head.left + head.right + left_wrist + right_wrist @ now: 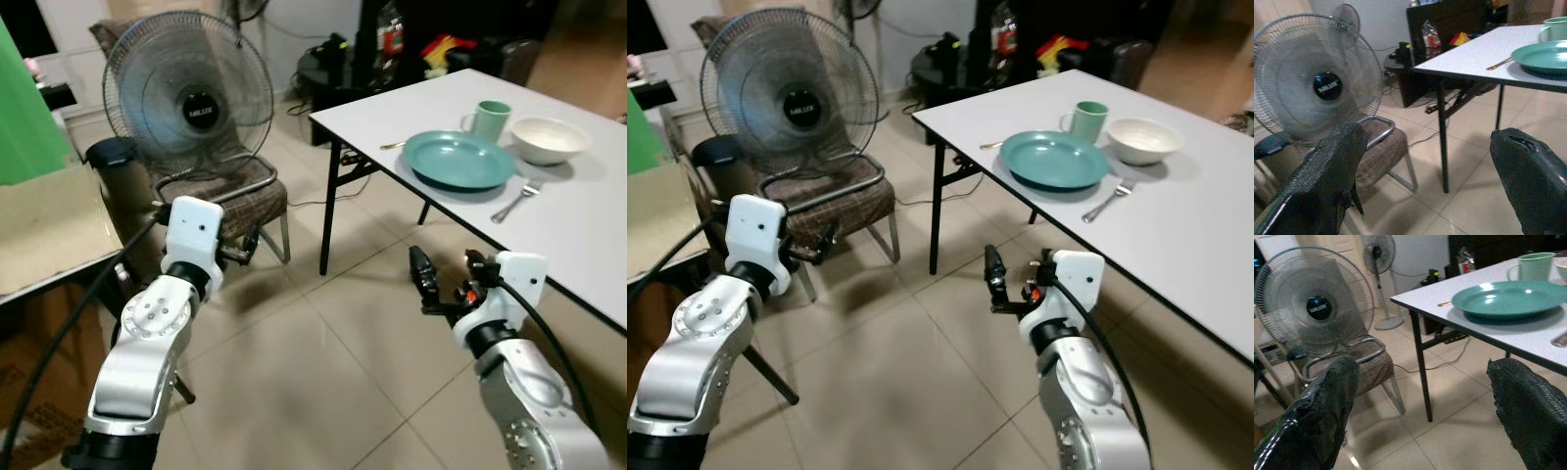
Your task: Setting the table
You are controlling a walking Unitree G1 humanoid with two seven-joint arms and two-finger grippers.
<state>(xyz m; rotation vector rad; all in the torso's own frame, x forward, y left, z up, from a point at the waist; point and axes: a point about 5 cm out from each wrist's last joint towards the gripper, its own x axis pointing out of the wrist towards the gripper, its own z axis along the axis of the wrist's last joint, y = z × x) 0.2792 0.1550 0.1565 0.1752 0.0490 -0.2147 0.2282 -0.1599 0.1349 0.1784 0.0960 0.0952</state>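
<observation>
We face a white tabletop (578,211) on the right, with a tiled floor (313,362) before it. On the left, a big standing fan (189,93) rests on a padded chair (220,196). On the tabletop lies a teal plate (458,160) — beyond it a green mug (491,119), to its right a white bowl (551,139), and a fork (516,201) near the plate's right edge. Our left pincer (1430,166) and right pincer (1422,406) hover over the floor, both spread wide — holding nothing.
</observation>
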